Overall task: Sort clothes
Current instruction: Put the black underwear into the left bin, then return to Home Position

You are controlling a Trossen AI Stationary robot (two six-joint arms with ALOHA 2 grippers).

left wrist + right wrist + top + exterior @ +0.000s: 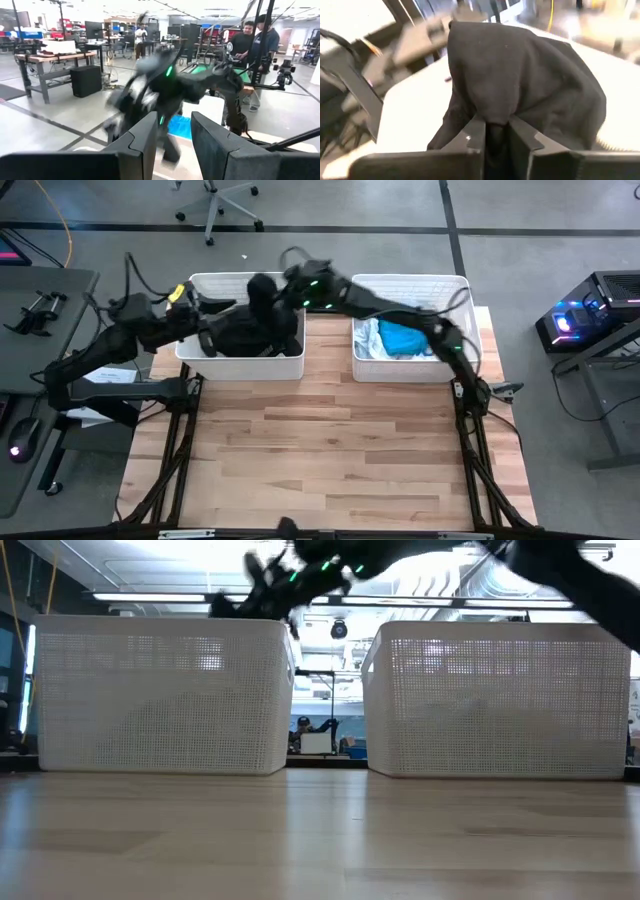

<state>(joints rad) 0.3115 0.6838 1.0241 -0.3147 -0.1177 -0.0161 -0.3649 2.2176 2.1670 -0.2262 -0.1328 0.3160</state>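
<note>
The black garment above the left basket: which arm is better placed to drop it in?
The right arm: its gripper is shut on the black garment, above the left basket. The left gripper is open and holds nothing, at that basket's left side.

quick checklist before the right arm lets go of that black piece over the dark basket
1. Right claw shut on the black garment: ok.
2. Garment over the left basket, which holds dark clothes: ok.
3. Right basket holds the bright blue garment and white cloth: ok.
4. Left claw open, empty, at the left basket's left side: ok.
5. Garment hangs free of the rim: cannot tell.
</note>
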